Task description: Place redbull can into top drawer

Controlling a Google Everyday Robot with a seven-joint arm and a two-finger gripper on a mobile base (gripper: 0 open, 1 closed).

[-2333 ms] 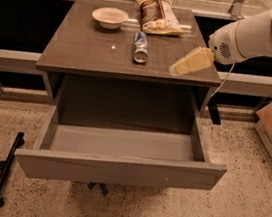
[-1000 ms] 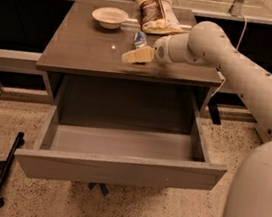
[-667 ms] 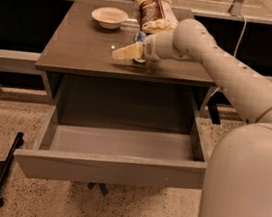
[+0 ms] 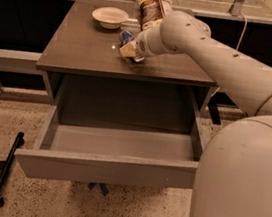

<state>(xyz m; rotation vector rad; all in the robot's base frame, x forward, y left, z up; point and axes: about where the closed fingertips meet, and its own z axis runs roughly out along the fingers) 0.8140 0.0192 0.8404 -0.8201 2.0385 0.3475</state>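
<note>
One bowl (image 4: 110, 15) sits at the left; beside it the redbull can (image 4: 127, 36) rests, not yet lifted. My gripper (image 4: 129, 52) has swung in from the right onto its near end; clamped or apart, I cannot tell. Below, the top drawer (image 4: 104, 171) stands open, ready.

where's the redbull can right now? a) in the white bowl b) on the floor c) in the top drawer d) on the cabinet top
d: the redbull can lies on the cabinet top with the pincer right at it; no can shows in the open top drawer.
</note>
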